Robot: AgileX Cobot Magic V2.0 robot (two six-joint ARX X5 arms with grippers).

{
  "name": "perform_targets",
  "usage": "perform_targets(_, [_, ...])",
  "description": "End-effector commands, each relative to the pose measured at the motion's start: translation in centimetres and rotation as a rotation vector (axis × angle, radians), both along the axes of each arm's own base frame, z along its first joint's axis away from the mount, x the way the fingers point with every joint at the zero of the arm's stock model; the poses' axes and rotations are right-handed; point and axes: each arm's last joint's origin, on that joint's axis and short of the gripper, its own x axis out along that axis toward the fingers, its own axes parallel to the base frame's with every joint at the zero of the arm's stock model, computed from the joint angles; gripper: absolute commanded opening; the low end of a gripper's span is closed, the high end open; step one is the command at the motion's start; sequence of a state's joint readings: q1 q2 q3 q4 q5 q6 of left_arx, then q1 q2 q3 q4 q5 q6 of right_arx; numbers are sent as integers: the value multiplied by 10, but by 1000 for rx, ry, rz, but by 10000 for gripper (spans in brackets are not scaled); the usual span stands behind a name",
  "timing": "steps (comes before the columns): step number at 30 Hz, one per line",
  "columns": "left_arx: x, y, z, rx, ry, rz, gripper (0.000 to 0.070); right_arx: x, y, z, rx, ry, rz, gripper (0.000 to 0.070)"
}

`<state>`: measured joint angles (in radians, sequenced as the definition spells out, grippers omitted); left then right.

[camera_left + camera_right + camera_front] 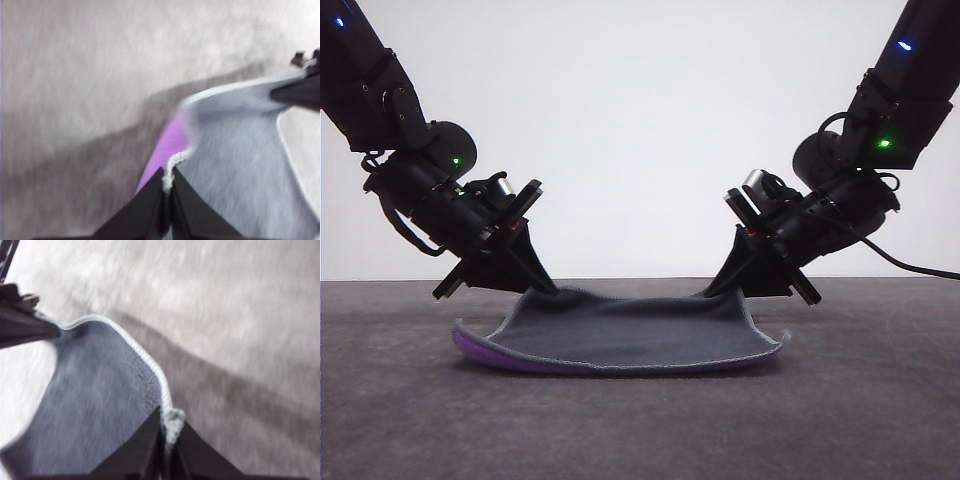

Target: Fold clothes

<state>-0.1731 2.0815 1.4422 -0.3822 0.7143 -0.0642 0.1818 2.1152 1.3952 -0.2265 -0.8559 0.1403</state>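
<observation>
Front view: the cloth lies on the grey tabletop, its far corners lifted by the left gripper and right gripper, purple underside showing at its near-left edge.

Left wrist view: fingers pinch the stitched edging.

Right wrist view: fingers pinch a corner.

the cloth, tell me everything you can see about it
The cloth is small, soft and roughly square, dark grey on its upper face and bright purple underneath, with pale stitched edging. It lies on the grey table, its far edge lifted: the left claw pinches one far corner, the right claw the other, both shut on the edging. The middle sags between them. The near edge rests on the table, its corners curling up so purple shows at the near left.
</observation>
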Motion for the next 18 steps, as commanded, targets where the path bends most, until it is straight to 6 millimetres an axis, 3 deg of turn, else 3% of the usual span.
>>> perform_targets(1, [3,0,-5,8,-16,-53,0,0,1,6,-6,-47,46,1])
perform_targets(18, [-26,8,-8,-72,174,-238,1,-29,-2,2,125,117,260,1])
